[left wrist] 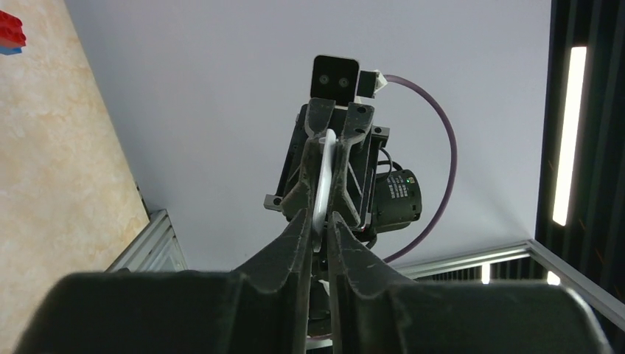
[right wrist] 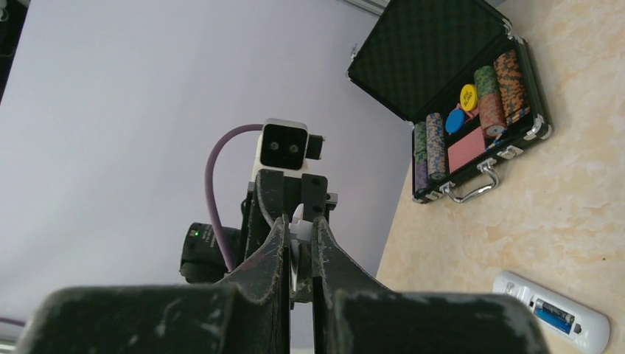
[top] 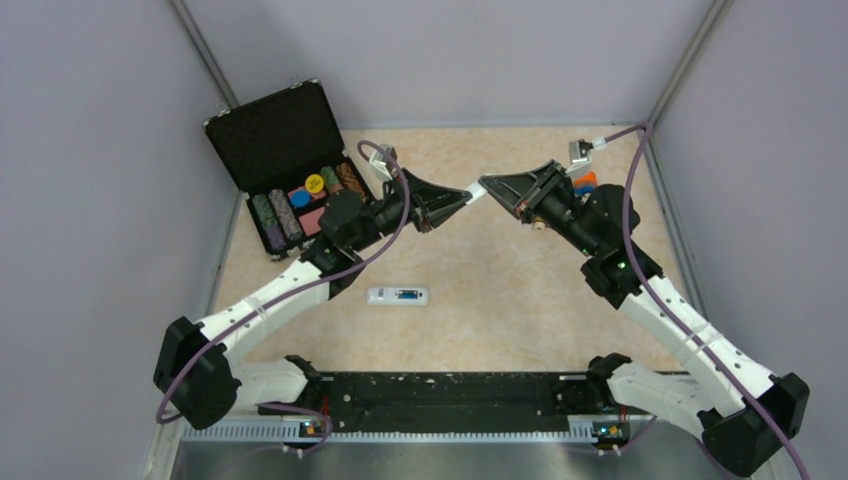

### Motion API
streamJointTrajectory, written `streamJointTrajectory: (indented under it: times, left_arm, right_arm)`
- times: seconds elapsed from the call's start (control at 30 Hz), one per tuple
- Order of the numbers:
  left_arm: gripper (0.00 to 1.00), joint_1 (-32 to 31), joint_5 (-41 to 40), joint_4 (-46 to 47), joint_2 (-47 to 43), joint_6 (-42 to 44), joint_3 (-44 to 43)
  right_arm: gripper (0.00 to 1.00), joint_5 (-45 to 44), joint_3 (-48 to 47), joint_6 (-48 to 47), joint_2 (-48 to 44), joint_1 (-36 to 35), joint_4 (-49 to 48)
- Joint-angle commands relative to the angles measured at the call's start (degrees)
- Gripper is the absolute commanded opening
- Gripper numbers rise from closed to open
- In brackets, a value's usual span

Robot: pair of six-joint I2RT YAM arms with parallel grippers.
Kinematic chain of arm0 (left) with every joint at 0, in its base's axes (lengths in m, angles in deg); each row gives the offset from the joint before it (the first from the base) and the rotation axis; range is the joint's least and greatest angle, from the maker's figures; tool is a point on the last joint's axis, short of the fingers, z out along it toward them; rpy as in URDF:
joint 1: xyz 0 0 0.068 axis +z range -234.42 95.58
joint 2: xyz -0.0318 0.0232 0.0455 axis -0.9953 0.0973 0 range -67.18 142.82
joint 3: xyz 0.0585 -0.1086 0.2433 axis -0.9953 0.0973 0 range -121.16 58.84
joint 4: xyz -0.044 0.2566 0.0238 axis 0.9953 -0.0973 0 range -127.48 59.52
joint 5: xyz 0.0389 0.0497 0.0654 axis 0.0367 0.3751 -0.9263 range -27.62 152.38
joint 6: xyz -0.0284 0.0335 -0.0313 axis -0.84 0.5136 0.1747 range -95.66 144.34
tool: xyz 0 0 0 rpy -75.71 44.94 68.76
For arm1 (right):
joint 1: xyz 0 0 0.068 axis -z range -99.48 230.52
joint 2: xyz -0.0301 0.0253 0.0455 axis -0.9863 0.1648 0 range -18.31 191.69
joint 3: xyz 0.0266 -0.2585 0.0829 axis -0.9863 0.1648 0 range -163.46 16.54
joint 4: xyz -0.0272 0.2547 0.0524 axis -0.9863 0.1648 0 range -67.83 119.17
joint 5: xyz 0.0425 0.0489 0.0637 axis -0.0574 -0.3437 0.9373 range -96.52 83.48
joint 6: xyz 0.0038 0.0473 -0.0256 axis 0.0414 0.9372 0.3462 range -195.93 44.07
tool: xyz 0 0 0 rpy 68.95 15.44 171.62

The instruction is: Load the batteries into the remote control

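Note:
The white remote control (top: 398, 296) lies on the table between the arms with its back up and its battery bay open. A blue battery (top: 407, 295) sits in the bay and also shows in the right wrist view (right wrist: 554, 316). I cannot make out the dark battery. My left gripper (top: 462, 197) and right gripper (top: 490, 187) meet tip to tip in the air above the table's far middle. Both are shut on one thin white plastic cover piece (left wrist: 322, 184), which also shows in the right wrist view (right wrist: 301, 228).
An open black chip case (top: 290, 170) with several coloured chips stands at the back left. Toy blocks (top: 585, 182) lie behind the right arm, and a red one (left wrist: 11, 33) shows in the left wrist view. Grey walls close three sides.

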Motion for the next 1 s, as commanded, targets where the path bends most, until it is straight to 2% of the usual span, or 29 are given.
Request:
streamJointTrajectory:
  times: [0.0,0.03,0.1,0.13,0.2,0.23,0.3,0.33,0.47,0.6,0.77,0.9,0.97]
  left_arm:
    - [0.11,0.0,2.2,3.6,0.5,0.5,-2.4]
    - [0.03,0.0,2.5,3.5,0.6,1.1,-2.7]
    - [0.0,0.0,2.6,1.7,0.5,3.6,-3.5]
    - [0.0,0.1,2.6,0.1,0.3,5.4,-3.8]
    - [0.0,0.6,2.8,-4.4,-0.8,9.3,-4.3]
    - [0.0,1.2,3.5,-6.8,-1.4,11.8,-4.5]
    - [0.0,3.0,5.8,-11.4,-2.5,15.6,-4.9]
    - [0.0,3.7,7.9,-15.0,-2.7,18.3,-5.7]
    - [0.0,6.7,17.0,-27.5,-2.6,26.0,-9.0]
    - [0.0,9.4,25.6,-29.4,-2.7,27.9,-9.1]
    - [0.0,10.3,28.5,-31.0,-2.5,29.9,-9.0]
    - [0.0,10.9,29.5,-31.0,-2.6,30.3,-8.9]
    - [0.0,11.1,30.4,-31.1,-2.3,30.3,-9.0]
  right_arm:
    - [0.0,1.2,-0.1,-1.0,0.4,0.3,-2.3]
    - [0.0,1.3,-0.1,-1.0,0.4,0.3,-1.9]
    - [0.0,1.9,-0.4,-0.8,0.5,0.3,-0.1]
    - [0.11,2.2,-0.6,-0.9,0.3,0.3,1.1]
    - [0.46,2.0,-1.2,-2.5,-0.7,0.4,4.9]
    - [0.58,1.6,-1.6,-3.7,-1.4,0.5,7.1]
    - [0.69,1.9,-2.3,-6.7,-2.8,1.1,11.3]
    - [0.71,2.6,-2.7,-8.5,-3.2,1.5,13.3]
    - [0.72,9.8,-3.7,-16.1,-3.3,4.0,18.1]
    - [0.69,20.7,-6.2,-24.1,-0.4,5.1,20.2]
    - [0.62,29.3,-9.3,-29.1,4.4,5.1,22.1]
    - [0.55,31.3,-10.4,-30.8,7.3,5.0,24.3]
    - [0.48,32.1,-10.2,-31.1,8.7,5.0,24.8]
